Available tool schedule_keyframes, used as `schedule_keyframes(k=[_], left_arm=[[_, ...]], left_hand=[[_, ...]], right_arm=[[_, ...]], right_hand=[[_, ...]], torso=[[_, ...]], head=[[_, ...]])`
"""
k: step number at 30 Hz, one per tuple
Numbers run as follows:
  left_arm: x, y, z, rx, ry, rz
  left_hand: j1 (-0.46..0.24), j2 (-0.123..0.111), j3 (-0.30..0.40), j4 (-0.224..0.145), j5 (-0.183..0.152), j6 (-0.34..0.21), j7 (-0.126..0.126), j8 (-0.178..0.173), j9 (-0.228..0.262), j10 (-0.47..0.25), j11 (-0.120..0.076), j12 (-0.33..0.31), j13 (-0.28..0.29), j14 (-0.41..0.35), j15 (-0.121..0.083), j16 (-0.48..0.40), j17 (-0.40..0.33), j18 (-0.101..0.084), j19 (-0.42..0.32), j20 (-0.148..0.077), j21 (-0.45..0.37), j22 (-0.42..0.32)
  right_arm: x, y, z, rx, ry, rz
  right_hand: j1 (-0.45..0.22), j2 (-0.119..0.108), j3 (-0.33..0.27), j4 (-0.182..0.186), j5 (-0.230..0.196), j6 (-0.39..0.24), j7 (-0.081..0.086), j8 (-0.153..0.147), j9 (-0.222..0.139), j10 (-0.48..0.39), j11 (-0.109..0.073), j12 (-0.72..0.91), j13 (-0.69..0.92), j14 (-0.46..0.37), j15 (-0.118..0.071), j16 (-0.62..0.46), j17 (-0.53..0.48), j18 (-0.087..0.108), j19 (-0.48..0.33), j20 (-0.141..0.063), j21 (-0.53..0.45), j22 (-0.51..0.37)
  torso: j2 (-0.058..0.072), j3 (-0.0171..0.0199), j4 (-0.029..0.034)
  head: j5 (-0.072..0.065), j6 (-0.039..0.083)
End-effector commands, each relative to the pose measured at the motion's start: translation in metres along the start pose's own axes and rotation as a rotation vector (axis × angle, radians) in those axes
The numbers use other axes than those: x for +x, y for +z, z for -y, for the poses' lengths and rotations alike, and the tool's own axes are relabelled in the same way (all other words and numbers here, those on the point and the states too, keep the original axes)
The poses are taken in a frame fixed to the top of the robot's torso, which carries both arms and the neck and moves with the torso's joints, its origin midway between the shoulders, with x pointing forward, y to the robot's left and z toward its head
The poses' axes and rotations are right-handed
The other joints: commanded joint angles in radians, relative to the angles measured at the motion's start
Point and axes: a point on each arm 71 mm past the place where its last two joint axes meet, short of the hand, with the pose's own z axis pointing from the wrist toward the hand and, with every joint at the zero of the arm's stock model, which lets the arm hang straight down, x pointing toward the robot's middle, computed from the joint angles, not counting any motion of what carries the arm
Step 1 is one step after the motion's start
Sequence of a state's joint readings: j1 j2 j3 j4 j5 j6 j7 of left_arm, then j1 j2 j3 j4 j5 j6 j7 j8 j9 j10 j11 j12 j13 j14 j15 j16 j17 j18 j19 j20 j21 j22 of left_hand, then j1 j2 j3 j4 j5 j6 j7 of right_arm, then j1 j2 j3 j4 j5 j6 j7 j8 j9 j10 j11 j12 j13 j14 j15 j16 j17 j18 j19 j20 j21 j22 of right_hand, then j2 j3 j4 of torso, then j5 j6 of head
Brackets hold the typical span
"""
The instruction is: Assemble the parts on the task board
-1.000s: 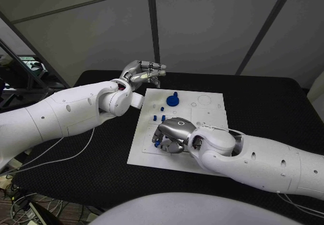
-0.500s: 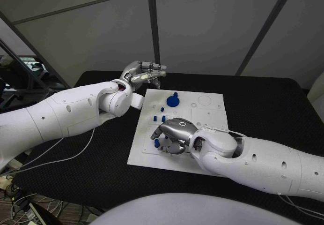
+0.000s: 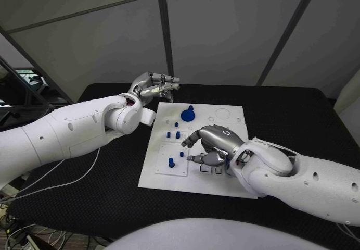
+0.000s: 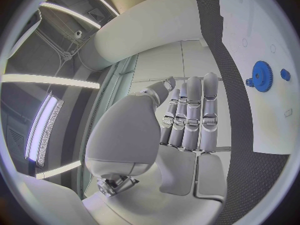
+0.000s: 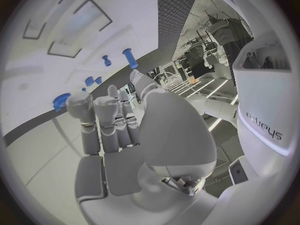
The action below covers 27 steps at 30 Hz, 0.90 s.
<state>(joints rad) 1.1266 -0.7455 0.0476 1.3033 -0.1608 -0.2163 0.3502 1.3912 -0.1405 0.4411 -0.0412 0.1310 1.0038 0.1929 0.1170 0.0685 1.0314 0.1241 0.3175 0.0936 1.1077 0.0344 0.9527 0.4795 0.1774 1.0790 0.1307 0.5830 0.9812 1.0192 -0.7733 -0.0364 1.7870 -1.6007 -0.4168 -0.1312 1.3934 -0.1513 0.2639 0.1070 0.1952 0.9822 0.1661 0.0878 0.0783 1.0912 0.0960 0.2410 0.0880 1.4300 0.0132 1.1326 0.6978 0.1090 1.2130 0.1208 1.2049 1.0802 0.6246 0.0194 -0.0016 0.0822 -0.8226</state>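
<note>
The white task board [image 3: 161, 177] lies mid-table. A blue gear [image 3: 188, 113] stands near its far edge, with three small blue pegs [image 3: 174, 134] just nearer. Two more blue pegs [image 3: 182, 153] stand upright in the board's near left inset. My right hand [image 3: 214, 145] hovers low over the board's middle, right of those two pegs, its fingers loosely curled and apart with nothing in them. The right wrist view shows that hand [image 5: 112, 130] above the board [image 5: 94, 25] and the pegs [image 5: 130, 57]. My left hand [image 3: 154, 85] is raised beyond the board's far left corner, holding nothing; the gear [image 4: 262, 76] lies past its fingers [image 4: 187, 115].
The black table [image 3: 300, 114] runs wide on both sides of the board. My left arm [image 3: 75, 130] crosses the table's left side, and my right arm [image 3: 300, 177] covers the board's near right corner. Recesses [image 3: 225, 112] are cut in the board's far right part.
My right hand has moved right off the board's near left inset, uncovering two upright blue pegs there. The camera has shifted slightly; my left hand stays raised.
</note>
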Motion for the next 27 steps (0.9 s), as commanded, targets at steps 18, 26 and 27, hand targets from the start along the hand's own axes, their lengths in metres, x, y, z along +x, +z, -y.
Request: schedule_keyframes(k=[18,26,27], left_arm=[[0.002,-0.012,-0.003,-0.013,-0.003,-0.024],[0.003,-0.015,-0.007,-0.020,-0.006,-0.026],[0.003,-0.015,-0.007,-0.020,-0.006,-0.026]], left_hand=[[-0.003,0.010,-0.006,0.001,0.002,-0.005,0.000,0.005,-0.001,-0.008,-0.003,0.008,0.001,-0.006,0.004,0.003,-0.003,0.005,-0.004,0.003,-0.008,-0.001],[-0.008,0.011,-0.010,0.004,0.001,-0.005,0.000,0.006,0.000,-0.009,-0.002,0.011,0.001,-0.006,0.005,0.004,-0.005,0.005,-0.004,0.004,-0.009,-0.003],[-0.008,0.011,-0.010,0.004,0.001,-0.005,0.000,0.006,0.000,-0.009,-0.002,0.011,0.001,-0.006,0.005,0.004,-0.005,0.005,-0.004,0.004,-0.009,-0.003]], right_arm=[[-0.034,-0.082,0.084,0.606,0.134,-0.053],[-0.023,-0.085,0.083,0.635,0.100,-0.088],[-0.021,-0.085,0.083,0.635,0.096,-0.094]], right_hand=[[-0.103,0.007,-0.296,0.182,0.186,0.057,-0.065,0.137,0.054,0.264,-0.075,0.856,0.913,0.097,-0.059,0.345,0.626,-0.063,0.224,-0.057,0.247,0.319],[-0.118,0.017,-0.356,0.185,0.172,0.042,-0.064,0.163,0.065,0.263,-0.074,0.894,0.974,0.097,-0.058,0.350,0.639,-0.063,0.223,-0.053,0.248,0.321],[-0.120,0.018,-0.361,0.185,0.171,0.041,-0.064,0.165,0.066,0.263,-0.074,0.896,0.978,0.097,-0.058,0.350,0.639,-0.063,0.223,-0.053,0.248,0.321]], torso=[[-0.006,-0.0020,-0.0275],[-0.007,-0.0040,-0.0240],[-0.007,-0.0042,-0.0235]], head=[[-0.102,0.021],[-0.107,0.015],[-0.107,0.015]])
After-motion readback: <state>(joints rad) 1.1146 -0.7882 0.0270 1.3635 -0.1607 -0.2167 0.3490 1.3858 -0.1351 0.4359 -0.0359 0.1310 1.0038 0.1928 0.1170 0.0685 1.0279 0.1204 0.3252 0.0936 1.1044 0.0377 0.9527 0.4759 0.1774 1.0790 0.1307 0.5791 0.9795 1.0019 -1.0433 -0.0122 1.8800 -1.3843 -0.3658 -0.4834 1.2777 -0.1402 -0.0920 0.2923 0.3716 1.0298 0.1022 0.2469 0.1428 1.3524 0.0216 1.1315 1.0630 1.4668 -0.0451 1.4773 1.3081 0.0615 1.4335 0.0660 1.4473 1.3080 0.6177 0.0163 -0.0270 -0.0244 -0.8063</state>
